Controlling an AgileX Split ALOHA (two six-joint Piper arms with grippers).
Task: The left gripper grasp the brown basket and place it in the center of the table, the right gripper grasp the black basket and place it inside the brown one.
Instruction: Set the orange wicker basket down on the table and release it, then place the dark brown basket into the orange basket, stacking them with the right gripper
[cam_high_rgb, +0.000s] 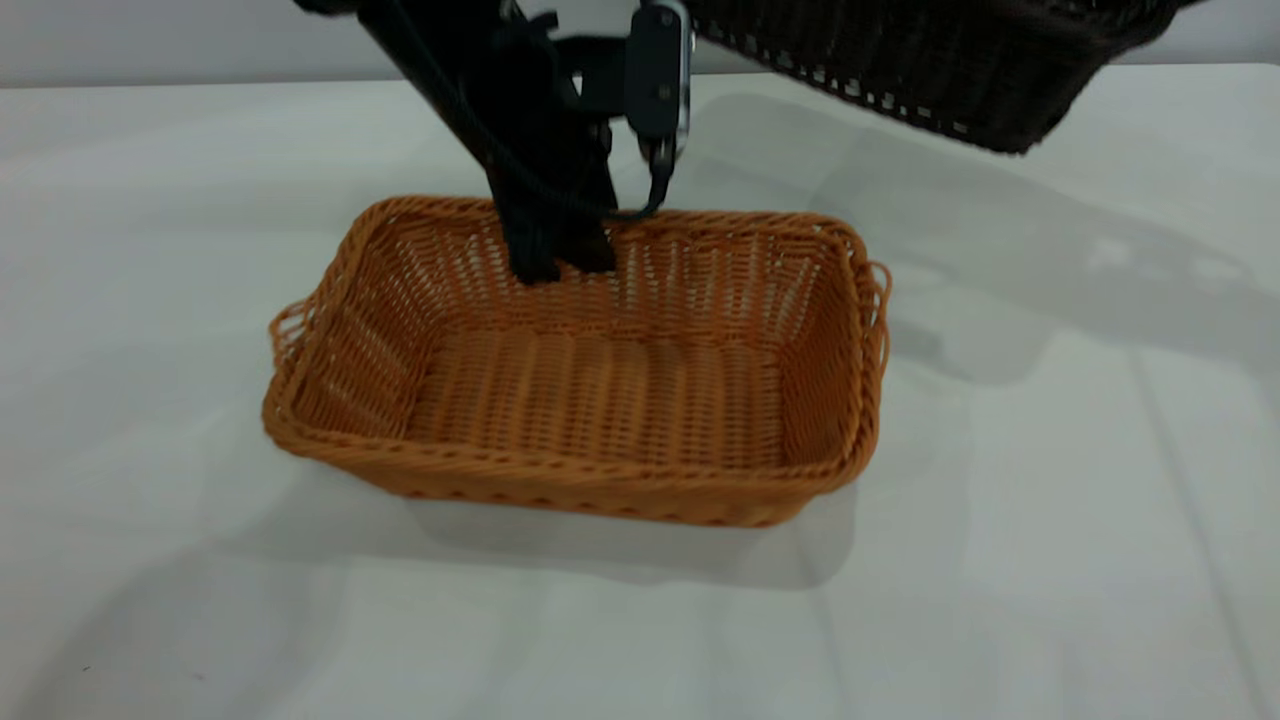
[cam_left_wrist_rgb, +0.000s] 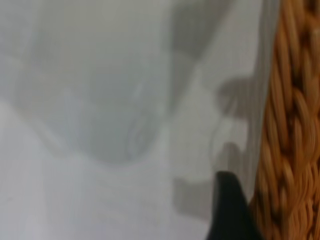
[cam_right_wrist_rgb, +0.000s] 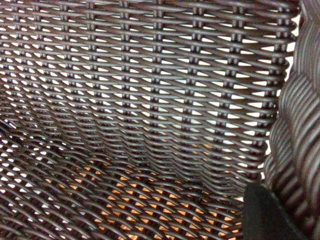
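The brown basket (cam_high_rgb: 560, 480) rests on the white table (cam_high_rgb: 1050, 500) near its middle, long side toward the camera. My left gripper (cam_high_rgb: 565, 255) reaches down over its far long rim and is opening at that rim. In the left wrist view one dark finger (cam_left_wrist_rgb: 230, 210) lies against the outside of the braided rim (cam_left_wrist_rgb: 290, 125); the other finger is hidden. The black basket (cam_high_rgb: 930, 70) hangs tilted in the air at the upper right. The right gripper is out of the exterior view. In the right wrist view one finger (cam_right_wrist_rgb: 265, 215) is clamped at the black basket's rim (cam_right_wrist_rgb: 300, 125), and orange shows through the weave.
The black basket casts a broad shadow (cam_high_rgb: 1000, 260) on the table right of the brown basket. The left arm (cam_high_rgb: 480, 90) rises behind the brown basket's far rim.
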